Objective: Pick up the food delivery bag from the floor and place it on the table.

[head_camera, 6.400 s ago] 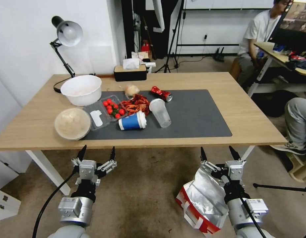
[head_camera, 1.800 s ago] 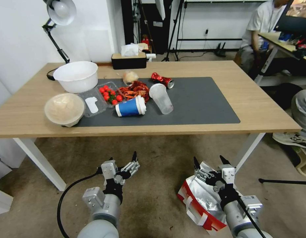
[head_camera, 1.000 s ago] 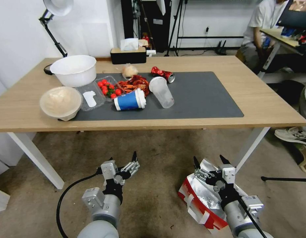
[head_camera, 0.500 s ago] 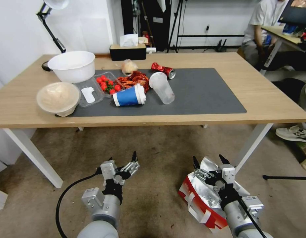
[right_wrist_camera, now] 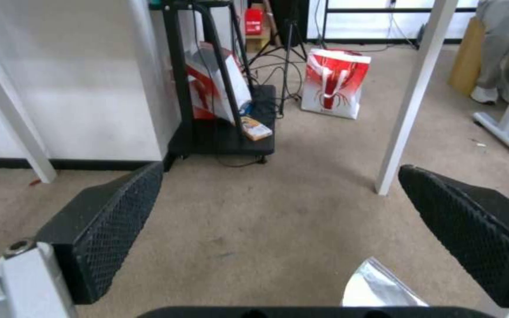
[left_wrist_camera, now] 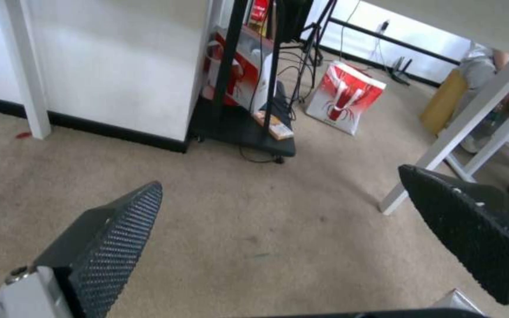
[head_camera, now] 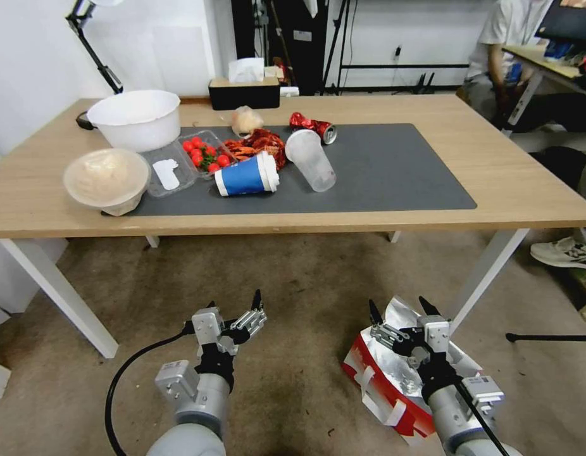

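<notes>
**Bag upright on the carpet, right gripper over its open mouth**

The large white-and-red paper food delivery bag with silver foil lining (head_camera: pixel 394 380) stands upright on the beige-brown stained carpet floor (head_camera: pixel 293 278), out in front of the near right corner of the big light-wood table with white legs and a dark grey mat (head_camera: pixel 495 183). Its long axis runs on a slant, the red-and-white base down on the floor and the foil-lined mouth opening upward. White handles lie against its red side.

The right gripper (head_camera: pixel 399 309) hangs just over the open mouth, its two black fingers spread wide apart and holding nothing; a corner of foil (right_wrist_camera: pixel 378 287) shows just below it in the right wrist view. The left gripper (head_camera: pixel 235 301) sits low over bare carpet, well apart from the bag, fingers likewise spread and empty.

Back on the mat lie a tipped blue paper cup (head_camera: pixel 245 177) and a clear plastic cup (head_camera: pixel 312 161).
</notes>
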Motion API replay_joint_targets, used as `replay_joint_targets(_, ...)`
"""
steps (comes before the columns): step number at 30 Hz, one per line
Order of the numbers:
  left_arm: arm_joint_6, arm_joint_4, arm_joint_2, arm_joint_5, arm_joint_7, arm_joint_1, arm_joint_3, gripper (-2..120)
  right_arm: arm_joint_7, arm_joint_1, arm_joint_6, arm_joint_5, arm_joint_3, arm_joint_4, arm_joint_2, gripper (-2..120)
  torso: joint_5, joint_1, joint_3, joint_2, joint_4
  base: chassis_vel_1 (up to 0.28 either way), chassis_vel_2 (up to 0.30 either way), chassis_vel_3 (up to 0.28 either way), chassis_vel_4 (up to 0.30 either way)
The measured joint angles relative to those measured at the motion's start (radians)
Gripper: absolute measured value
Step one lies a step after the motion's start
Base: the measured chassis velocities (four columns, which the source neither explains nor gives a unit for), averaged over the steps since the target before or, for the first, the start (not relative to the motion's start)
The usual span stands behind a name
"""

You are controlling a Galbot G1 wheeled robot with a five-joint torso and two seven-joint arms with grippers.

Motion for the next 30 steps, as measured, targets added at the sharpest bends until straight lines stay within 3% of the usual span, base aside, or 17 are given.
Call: replay_joint_targets(30, -0.003, -0.006, 0.003, 0.002, 0.000, 0.004, -0.004, 100, -0.027, -0.003, 0.034, -0.002, 0.002, -0.013, 0.005, 100, 0.0000, -0.044, -0.077, -0.121, 0.0001, 0.000, 0.000, 0.000, 0.000)
